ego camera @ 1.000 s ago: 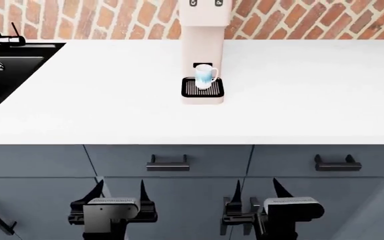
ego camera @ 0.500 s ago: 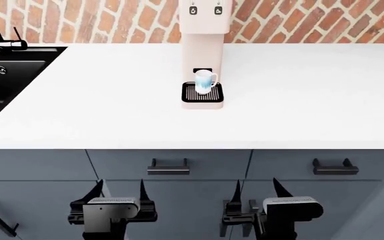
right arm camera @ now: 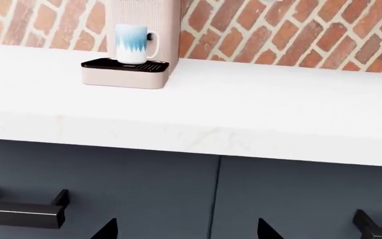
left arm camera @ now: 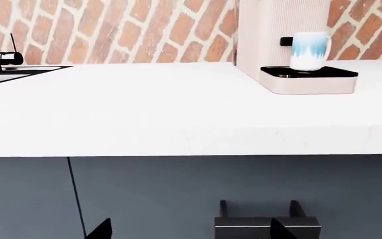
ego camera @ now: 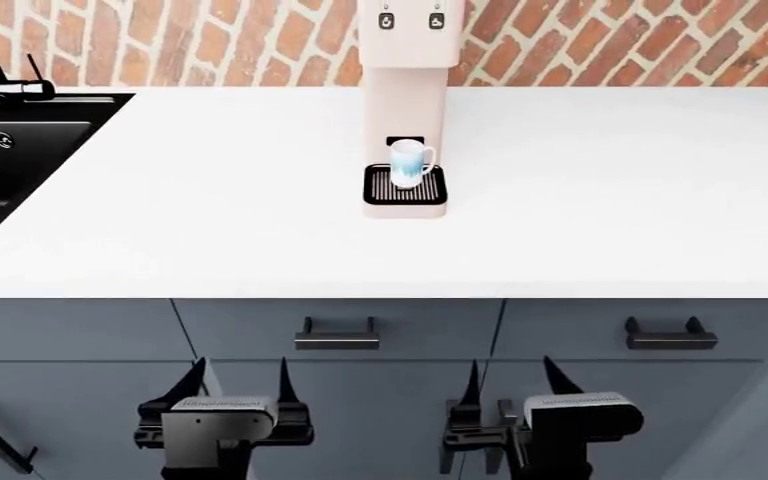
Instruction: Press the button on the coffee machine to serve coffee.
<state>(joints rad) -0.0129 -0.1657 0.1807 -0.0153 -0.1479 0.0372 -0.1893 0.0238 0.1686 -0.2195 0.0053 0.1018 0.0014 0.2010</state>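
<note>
My left gripper (ego camera: 239, 385) and right gripper (ego camera: 511, 385) are wide apart; the hard coffee machine (ego camera: 407, 100) button (ego camera: 435, 21) sits far up ahead, needing one fingertip poke

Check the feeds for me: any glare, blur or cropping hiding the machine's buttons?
Head view: evenly lit and sharp; the two small dark buttons on the tall beige-pink coffee machine show clearly at the top edge. Both wrist views: sharp too, but the machine's head is cropped off, so no buttons show.

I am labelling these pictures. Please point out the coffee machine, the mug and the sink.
coffee machine (ego camera: 411, 90): head view, front of its tower.
mug (ego camera: 410, 162): head view, its side wall.
sink (ego camera: 11, 150): head view, its dark basin.
</note>
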